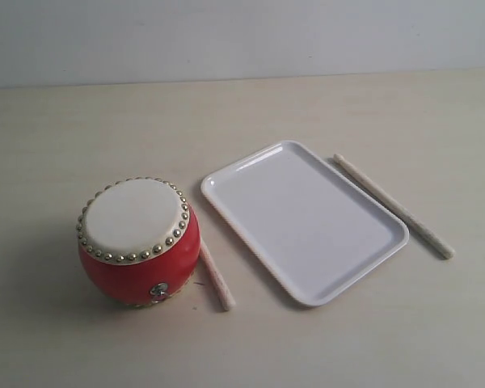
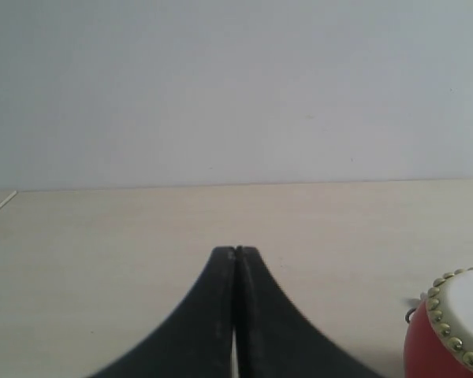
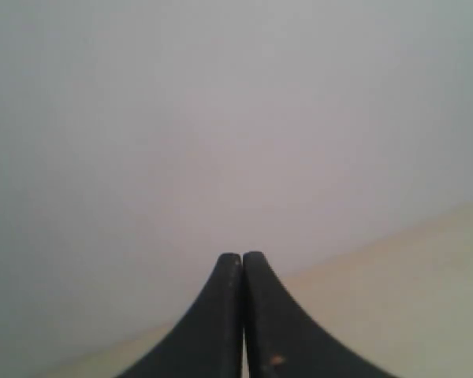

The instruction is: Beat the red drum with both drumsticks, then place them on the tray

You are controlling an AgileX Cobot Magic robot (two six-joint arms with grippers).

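On the desk (image 1: 65, 145), one drumstick (image 1: 217, 279) lies against the red drum (image 1: 137, 242), the other drumstick (image 1: 394, 206) beside the tray (image 1: 303, 218). The left pincer (image 2: 236, 250) and right pincer (image 3: 242, 256) are closed, empty.

Pale beige table (image 1: 56, 347) w/ faint grain fills most of the exterior view; surface matte, evenly lit. Plain grey-white wall (image 1: 242, 36) runs across the far side, bare, no marks visible. Wall meets table in a straight line, a bit higher toward the right. Light soft & diffuse, shadows weak. Both wrist views show the same wall & table, right one blurred.
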